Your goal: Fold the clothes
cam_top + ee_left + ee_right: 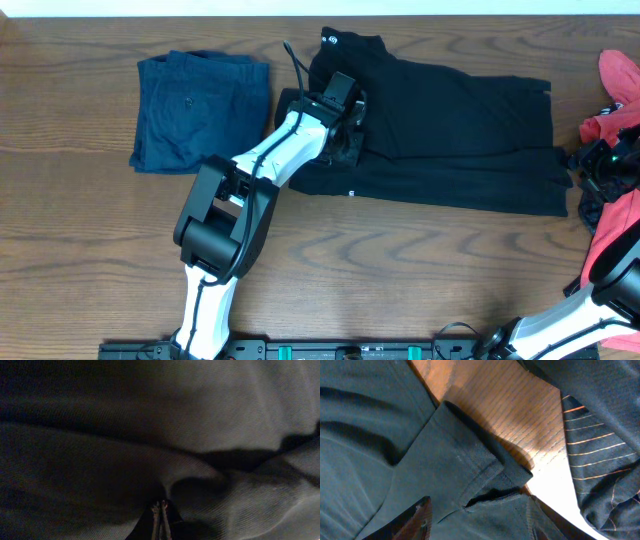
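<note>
Wooden table (420, 260), long black garment (450, 130) spread flat across it.
Left hand (161, 512) is clamped on its creased cloth; right hand (477, 521) hangs, fingers apart, above its hem.

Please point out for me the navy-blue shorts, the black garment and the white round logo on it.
navy-blue shorts (200, 95), overhead view, middle of the fabric.
black garment (460, 110), overhead view, bare fabric to the right of the arm.
white round logo (330, 39), overhead view, its centre.
</note>
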You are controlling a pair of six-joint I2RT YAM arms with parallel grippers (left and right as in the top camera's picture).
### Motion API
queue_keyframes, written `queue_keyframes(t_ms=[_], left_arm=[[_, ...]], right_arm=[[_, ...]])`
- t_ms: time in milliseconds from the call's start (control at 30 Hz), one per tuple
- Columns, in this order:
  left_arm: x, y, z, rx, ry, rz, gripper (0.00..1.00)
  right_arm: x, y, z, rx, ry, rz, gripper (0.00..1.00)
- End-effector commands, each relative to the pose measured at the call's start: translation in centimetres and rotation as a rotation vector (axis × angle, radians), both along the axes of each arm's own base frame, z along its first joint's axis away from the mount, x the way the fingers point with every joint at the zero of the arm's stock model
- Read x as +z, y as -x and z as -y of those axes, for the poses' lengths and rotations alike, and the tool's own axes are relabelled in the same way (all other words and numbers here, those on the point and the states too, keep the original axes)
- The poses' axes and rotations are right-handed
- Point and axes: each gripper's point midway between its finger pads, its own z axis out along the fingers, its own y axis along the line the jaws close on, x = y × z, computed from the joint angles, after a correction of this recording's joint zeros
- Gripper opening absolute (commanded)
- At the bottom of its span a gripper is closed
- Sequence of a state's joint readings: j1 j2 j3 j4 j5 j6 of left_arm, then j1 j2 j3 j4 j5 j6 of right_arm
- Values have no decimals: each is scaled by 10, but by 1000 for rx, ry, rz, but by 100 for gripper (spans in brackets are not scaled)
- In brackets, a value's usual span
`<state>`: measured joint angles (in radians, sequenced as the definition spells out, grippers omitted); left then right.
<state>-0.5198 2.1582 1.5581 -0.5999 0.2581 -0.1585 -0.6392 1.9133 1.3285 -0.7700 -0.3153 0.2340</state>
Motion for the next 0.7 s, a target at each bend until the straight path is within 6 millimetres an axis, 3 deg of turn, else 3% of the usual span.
queue_keyframes(t_ms=[0,33,167,467,667], left_arm=[[25,-7,-2,-2,0,38,11],[31,-5,-2,-2,2,36,24],[47,10,4,-24,47,0,36],[35,29,11,-66,21,-37,51],[15,37,13,-134,-74,-15,52]], right_arm=[[7,-6,-7,17,4,19,59],[7,-6,-7,17,4,19,59],[7,-6,-6,17,5,19,59],[7,-6,-6,17,6,20,59],[7,-6,-6,17,5,19,59]])
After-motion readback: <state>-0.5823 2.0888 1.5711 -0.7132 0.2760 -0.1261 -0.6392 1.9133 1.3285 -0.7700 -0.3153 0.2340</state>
